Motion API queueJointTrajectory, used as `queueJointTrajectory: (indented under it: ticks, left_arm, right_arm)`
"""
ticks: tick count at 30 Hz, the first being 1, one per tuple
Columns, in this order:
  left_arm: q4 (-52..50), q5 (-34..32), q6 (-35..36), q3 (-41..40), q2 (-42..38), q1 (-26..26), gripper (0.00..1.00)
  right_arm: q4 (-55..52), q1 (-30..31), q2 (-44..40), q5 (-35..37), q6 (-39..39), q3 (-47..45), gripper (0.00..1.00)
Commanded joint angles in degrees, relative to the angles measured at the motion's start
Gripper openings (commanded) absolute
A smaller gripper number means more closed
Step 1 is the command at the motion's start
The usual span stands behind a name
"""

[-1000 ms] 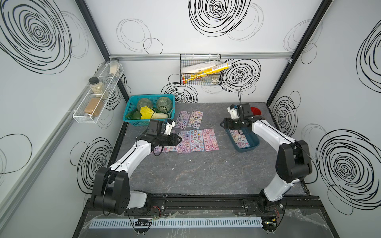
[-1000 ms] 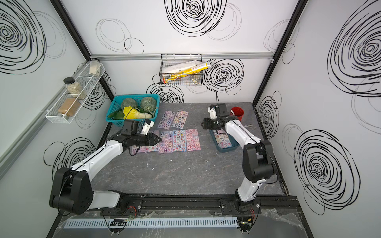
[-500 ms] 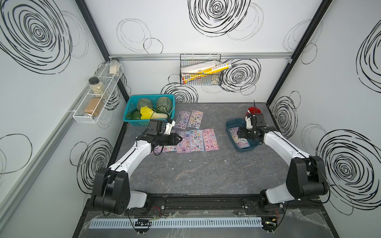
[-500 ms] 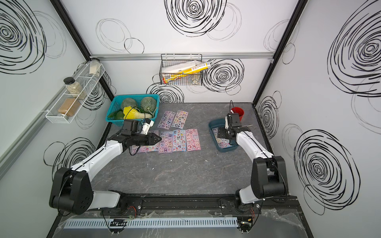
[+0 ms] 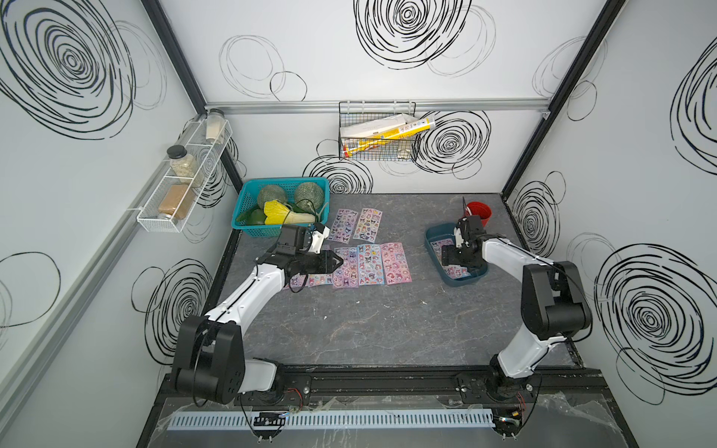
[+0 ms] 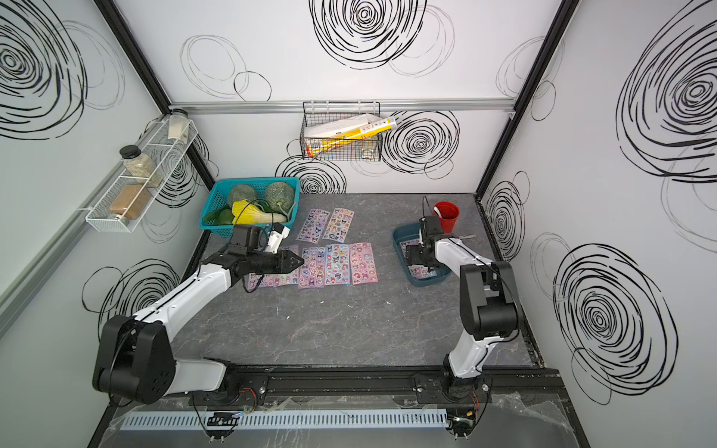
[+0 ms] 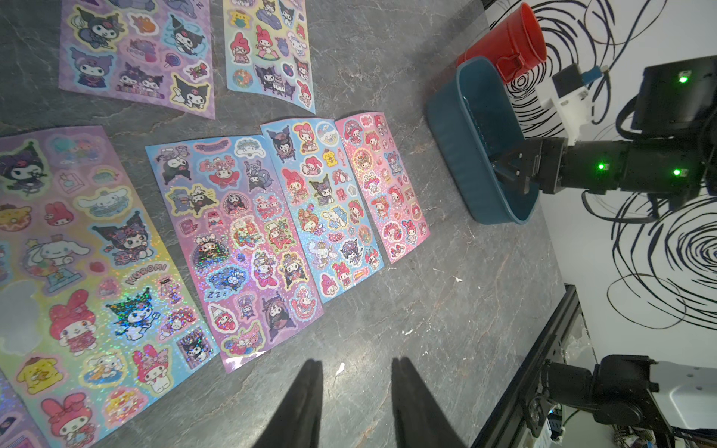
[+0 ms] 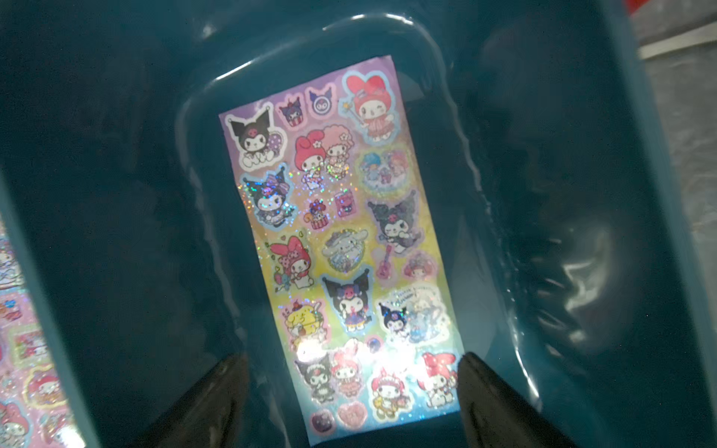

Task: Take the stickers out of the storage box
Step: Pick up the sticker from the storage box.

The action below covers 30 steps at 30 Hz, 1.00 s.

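Sticker sheet [image 8: 341, 240] flat on storage box [image 8: 116, 194] floor, so right claw [image 8: 351, 360] spread astride it; left claw [image 7: 357, 362] parted, empty.

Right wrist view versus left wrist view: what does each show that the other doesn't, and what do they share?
Only the right wrist view: a sticker sheet lying flat on the box floor, between spread fingers. Only the left wrist view: the red cup beside the box, the open, empty left tool, and most of the laid-out sheets on the table. Both: the storage box, the open right tool inside it, and some pink sheets outside.
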Motion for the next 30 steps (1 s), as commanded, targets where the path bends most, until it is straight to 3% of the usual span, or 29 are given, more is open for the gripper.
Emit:
queueJointTrajectory:
  ticks: [1, 18, 30]
  left_arm:
    - [2.14, 0.93, 0.02, -0.35, -0.34, -0.32, 0.35]
    - [2.03, 1.05, 0.14, -0.05, 0.21, -0.36, 0.36]
    - [2.33, 1.58, 0.06, -0.29, 0.10, -0.59, 0.36]
  right_arm:
    - [-1.27, 0.12, 2.59, 1.11, -1.11, 2.56, 0.90]
    - [-0.43, -0.06, 11.50, 0.50, -2.03, 5.02, 0.91]
    - [-0.12, -0.06, 10.13, -0.81, -2.32, 3.35, 0.71]
